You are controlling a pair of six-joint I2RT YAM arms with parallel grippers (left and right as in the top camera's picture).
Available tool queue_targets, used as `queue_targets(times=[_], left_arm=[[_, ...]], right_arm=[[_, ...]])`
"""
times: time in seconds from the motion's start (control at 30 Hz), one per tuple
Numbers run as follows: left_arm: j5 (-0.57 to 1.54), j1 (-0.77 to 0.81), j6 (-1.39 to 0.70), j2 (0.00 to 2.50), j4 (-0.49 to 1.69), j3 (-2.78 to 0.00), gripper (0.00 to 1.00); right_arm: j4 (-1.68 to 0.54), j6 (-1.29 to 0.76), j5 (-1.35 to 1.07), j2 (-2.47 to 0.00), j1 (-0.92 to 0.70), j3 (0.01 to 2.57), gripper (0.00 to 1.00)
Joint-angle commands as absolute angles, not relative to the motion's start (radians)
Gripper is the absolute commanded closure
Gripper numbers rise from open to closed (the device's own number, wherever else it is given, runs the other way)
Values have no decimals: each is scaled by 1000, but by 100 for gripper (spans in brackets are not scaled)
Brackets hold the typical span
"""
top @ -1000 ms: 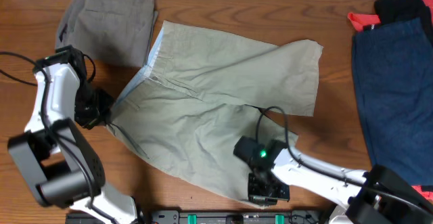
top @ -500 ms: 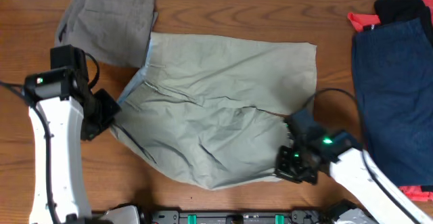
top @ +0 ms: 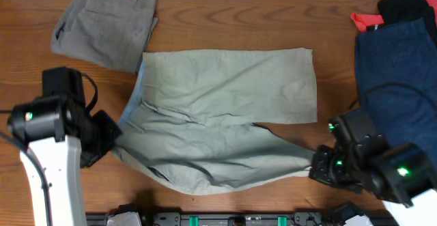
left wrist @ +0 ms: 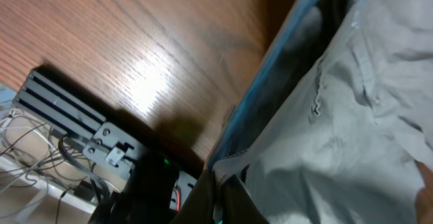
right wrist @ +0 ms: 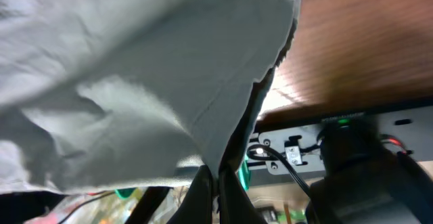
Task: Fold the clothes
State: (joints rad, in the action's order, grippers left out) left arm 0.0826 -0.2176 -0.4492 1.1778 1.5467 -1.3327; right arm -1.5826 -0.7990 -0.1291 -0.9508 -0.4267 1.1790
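Over the last second my right gripper has travelled from the near middle out to the right. The khaki shorts, crumpled and slanted before, now lie stretched almost square across the middle of the table. I judge the spreading nearly done, so a fold can follow. My left gripper is clamped on the waistband corner, and the right one is pinching the near leg's hem. The near leg shows long wrinkles, the far leg lies flat, and pale blue lining shows at the waist. 2 more wait: the grey pair far left and the navy pair right.
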Motion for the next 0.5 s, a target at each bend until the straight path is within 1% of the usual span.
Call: queue_targets(times=[0.0, 0.27, 0.37, 0.47], left_arm=[[99, -216, -458, 1110, 1575, -1332, 94], [146, -216, -454, 951, 1645, -1344, 94], [146, -216, -454, 925, 1604, -1363, 94], [146, -216, -455, 929, 1515, -1367, 94]], right_arm=[[-1623, -788, -28, -944, -415, 1277, 99], [-1691, -815, 79, -944, -415, 1415, 99], [-1666, -815, 110, -945, -415, 1429, 99], [-1617, -815, 132, -955, -415, 1429, 99]])
